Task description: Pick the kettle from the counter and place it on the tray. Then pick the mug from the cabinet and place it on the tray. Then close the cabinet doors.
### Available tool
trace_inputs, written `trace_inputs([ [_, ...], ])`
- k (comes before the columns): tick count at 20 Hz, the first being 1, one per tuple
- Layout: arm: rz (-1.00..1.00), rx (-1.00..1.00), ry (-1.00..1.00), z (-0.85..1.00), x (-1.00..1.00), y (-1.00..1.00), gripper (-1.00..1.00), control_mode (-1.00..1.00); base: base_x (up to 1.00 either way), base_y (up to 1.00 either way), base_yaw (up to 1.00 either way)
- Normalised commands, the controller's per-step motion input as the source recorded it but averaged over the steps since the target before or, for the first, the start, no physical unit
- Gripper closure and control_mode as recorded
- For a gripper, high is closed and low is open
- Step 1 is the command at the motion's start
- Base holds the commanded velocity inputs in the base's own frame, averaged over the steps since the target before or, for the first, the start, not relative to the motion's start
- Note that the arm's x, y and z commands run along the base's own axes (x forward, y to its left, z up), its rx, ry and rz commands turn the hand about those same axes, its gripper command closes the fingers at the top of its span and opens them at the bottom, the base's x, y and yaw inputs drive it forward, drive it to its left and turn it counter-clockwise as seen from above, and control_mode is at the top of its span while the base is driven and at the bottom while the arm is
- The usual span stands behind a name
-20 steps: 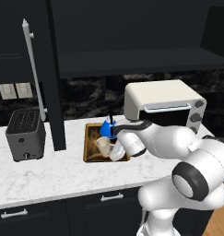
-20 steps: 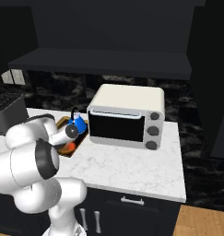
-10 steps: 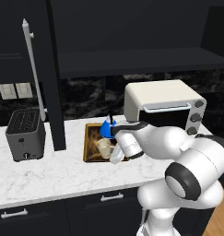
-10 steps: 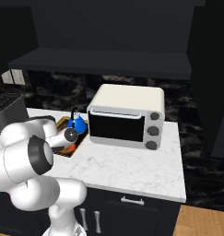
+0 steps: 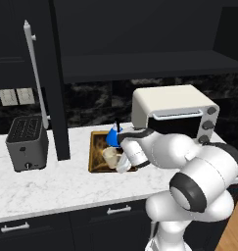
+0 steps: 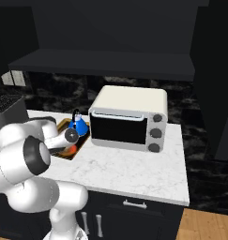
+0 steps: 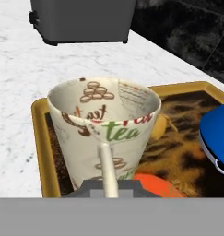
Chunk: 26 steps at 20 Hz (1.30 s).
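Mug of cream-beige ceramic (image 7: 105, 136) with brown and green "tea" lettering stands upright on the flat golden-rimmed tray (image 7: 38, 138), near its left end in the hand view. Its thin side handle faces the camera, and the claw (image 7: 107, 184) is pinched nearly shut on that handle. In the left base view the mug (image 5: 110, 157) sits at the front of the tray (image 5: 93, 156), right against the white wrist of the arm.

Just behind the mug on the same tray is the small bright-blue dome-shaped kettle (image 5: 112, 137) with its black knob; the right base view shows the kettle (image 6: 79, 127) close to the left side of the cream toaster oven (image 6: 129, 117). An orange-red rounded object lies in the tray beside the mug's base.

The tray rests on the white marble-veined tabletop (image 5: 52, 184), between the grey slot toaster (image 5: 26, 142) and the toaster oven. A black cabinet door with a long silver bar handle (image 5: 35, 73) stands open, edge-on, above the toaster.
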Motion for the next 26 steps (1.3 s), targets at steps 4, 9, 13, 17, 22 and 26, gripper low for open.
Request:
trace_inputs([
  [4,0.00,-0.01,0.00,-0.08,0.02,-0.01,-1.00,-1.00,0.00,0.00,0.00],
  [9,0.00,0.00,0.00,-0.02,0.00,-0.07,-1.00,-1.00,0.00,0.00,0.00],
  [13,0.00,0.00,0.00,0.00,0.00,-0.13,-1.00,-1.00,0.00,0.00,0.00],
  [17,0.00,0.00,0.00,0.22,-0.07,-0.01,-1.00,-1.00,0.00,0.00,0.00],
  [22,0.01,0.00,0.00,0.63,-0.17,0.00,-1.00,-1.00,0.00,0.00,0.00],
  [26,0.05,0.00,0.00,0.76,-0.31,0.00,-1.00,-1.00,0.00,0.00,0.00],
])
